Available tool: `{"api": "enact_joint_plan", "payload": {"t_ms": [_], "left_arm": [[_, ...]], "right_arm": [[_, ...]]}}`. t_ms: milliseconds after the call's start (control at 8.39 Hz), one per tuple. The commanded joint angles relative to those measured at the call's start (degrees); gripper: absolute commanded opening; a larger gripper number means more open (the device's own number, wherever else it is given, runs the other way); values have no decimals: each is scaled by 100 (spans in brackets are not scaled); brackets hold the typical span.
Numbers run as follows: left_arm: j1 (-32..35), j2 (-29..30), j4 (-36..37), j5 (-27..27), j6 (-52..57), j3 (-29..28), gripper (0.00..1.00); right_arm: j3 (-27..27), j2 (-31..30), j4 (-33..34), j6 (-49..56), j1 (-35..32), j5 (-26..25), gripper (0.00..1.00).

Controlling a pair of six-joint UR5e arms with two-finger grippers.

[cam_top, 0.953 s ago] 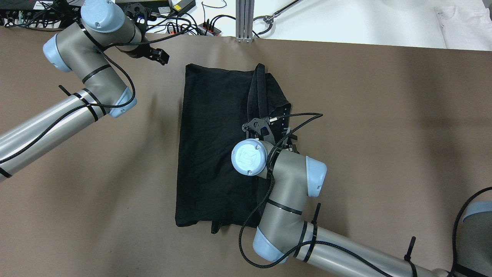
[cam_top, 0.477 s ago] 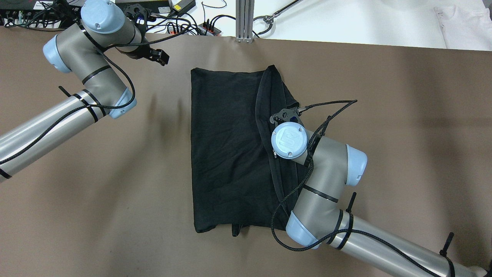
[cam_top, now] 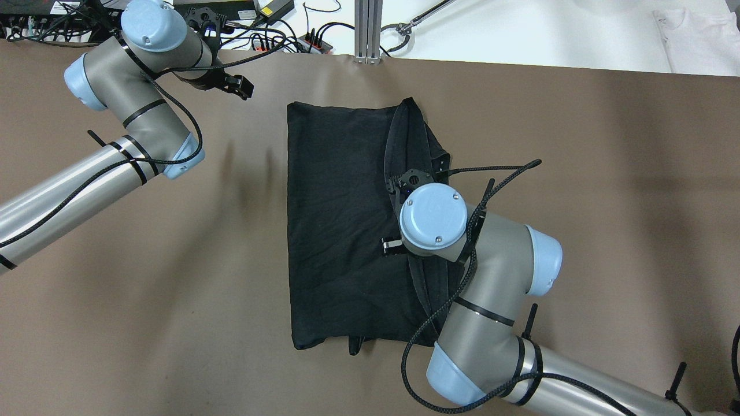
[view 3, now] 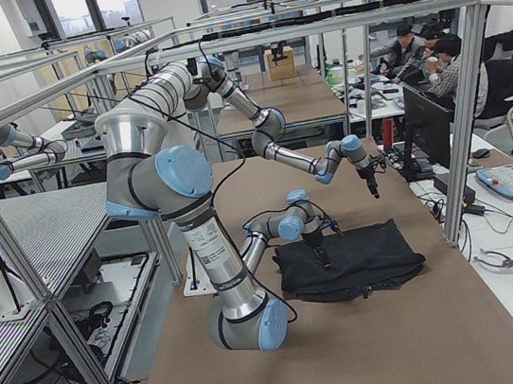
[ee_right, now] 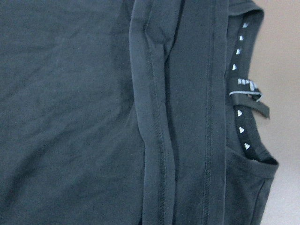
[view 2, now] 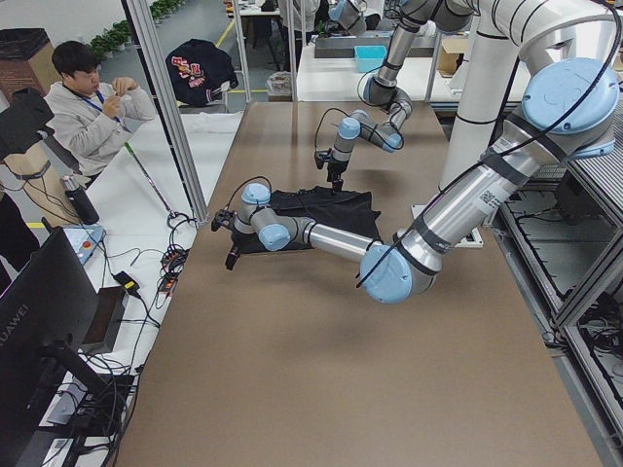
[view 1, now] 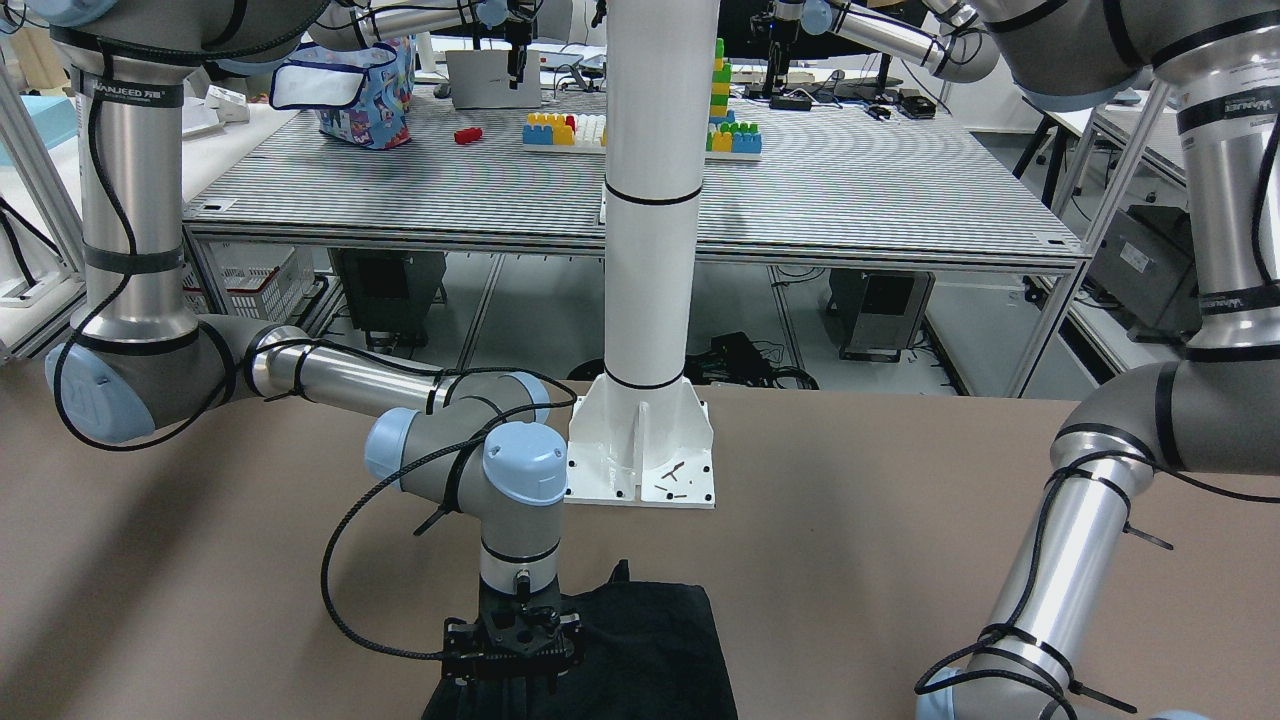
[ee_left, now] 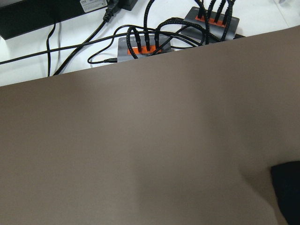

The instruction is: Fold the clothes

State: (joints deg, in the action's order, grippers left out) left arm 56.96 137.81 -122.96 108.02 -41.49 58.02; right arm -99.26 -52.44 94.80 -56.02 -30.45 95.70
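The clothes (cam_top: 341, 219) are one black garment lying as a tall folded rectangle in the middle of the brown table, with a rumpled folded strip along its right side. The right wrist view looks straight down on its seams and neck label (ee_right: 246, 91). My right gripper (cam_top: 411, 178) points down over that right strip. It is open. My left gripper (cam_top: 238, 86) hovers over bare table off the garment's far left corner, holding nothing. Its finger gap is unclear. A garment corner (ee_left: 288, 187) shows in the left wrist view.
The white pillar's base plate (view 1: 640, 470) stands at the robot's side of the table. Power strips and cables (cam_top: 312, 40) and an aluminium post (cam_top: 367, 29) line the far edge. A white garment (cam_top: 699, 34) lies beyond it. People (view 2: 97, 107) sit off the table's end.
The garment slid right with my right arm a second ago, then stayed put. My right wrist has since turned over its right strip. The left arm has barely moved.
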Motion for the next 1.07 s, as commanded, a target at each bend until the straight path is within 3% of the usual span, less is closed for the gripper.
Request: {"api": "enact_joint_plan", "payload": {"t_ms": [0, 238, 357, 715, 953], "left_arm": [[0, 0, 0, 0, -9, 7, 100], [0, -17, 0, 0, 0, 7, 100], [0, -52, 0, 0, 0, 7, 100], [0, -53, 0, 0, 0, 7, 100], [0, -52, 0, 0, 9, 7, 100]], "right_arm": [[-67, -56, 353, -6, 713, -549, 82], [-85, -91, 652, 239, 856, -692, 52], [-137, -222, 680, 459, 856, -902, 42], [-331, -372, 689, 663, 856, -930, 29], [-392, -390, 689, 654, 856, -930, 7]]}}
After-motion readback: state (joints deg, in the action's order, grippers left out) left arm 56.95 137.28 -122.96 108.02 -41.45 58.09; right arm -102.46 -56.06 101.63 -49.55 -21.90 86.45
